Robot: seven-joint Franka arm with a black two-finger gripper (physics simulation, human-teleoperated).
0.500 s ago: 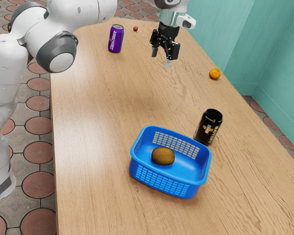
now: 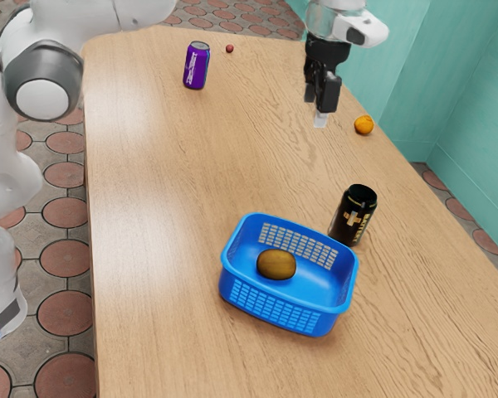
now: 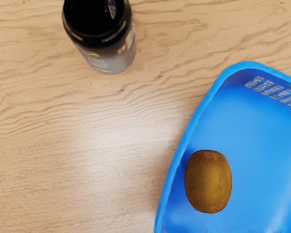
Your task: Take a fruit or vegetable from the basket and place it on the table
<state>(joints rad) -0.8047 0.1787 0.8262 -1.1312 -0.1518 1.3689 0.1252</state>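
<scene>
Two cans (image 2: 196, 66), one basket (image 2: 287, 320), kiwi (image 2: 276, 264), orange (image 2: 363, 125), small red thing (image 2: 230, 49)

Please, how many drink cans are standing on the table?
2: a purple can toward the far end of the table in the exterior view, and a black can beside the blue basket.

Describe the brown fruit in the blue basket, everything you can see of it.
The fruit looks like a kiwi: a single plump oval, brown with a golden-olive tint where light catches it, its skin matte and apparently whole. It lies on its side inside the basket, off-centre toward the exterior view's left and close beside one wall. The basket's floor carries it; whether it also touches that wall, I cannot tell. Nothing grips it.
</scene>
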